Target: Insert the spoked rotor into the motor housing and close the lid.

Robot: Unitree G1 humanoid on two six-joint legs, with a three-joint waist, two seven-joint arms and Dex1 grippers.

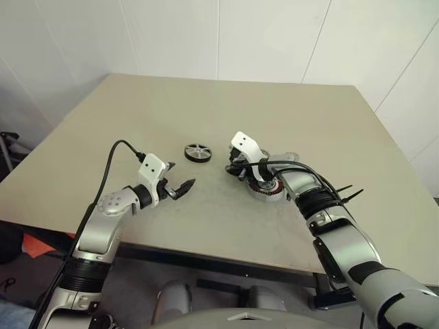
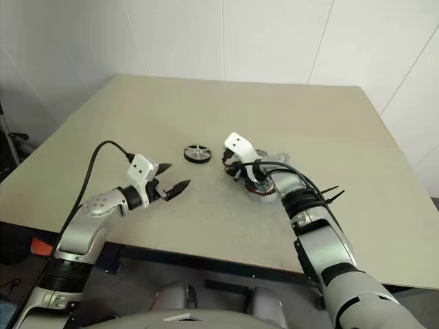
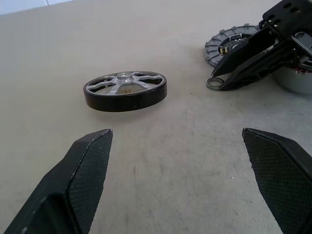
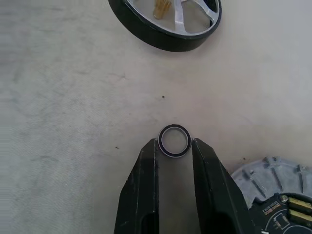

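Two black-fingered grippers work over a plain beige tabletop (image 1: 206, 110) that fills most of the head views. Near the middle of those views, slightly left of centre, lies the spoked rotor (image 1: 197, 152), a small flat black wheel with silvery spokes and a raised central hub, resting flat on the table and touched by nothing. The left gripper (image 1: 180, 189) sits below and to the left of it in the frame, near but apart, its fingers (image 3: 90, 165) spread wide and released around bare table, with the rotor lying ahead of them in the left wrist view.

Right of centre, the right gripper (image 4: 174, 148) reaches down toward the table. Its two fingers are drawn in close on a tiny metal ring (image 4: 174, 141), a thin dark-edged silvery circle lying flat on the table, with a fingertip touching it on each side. Just beside that gripper, in the lower right corner of the right wrist view, is the lid (image 4: 278, 185), a round grey metal disc with a ribbed rim and dark centre. The motor housing (image 1: 269, 189), a round silver-grey shallow can with reddish copper windings, rests on the table under the right forearm, partly hidden by it.
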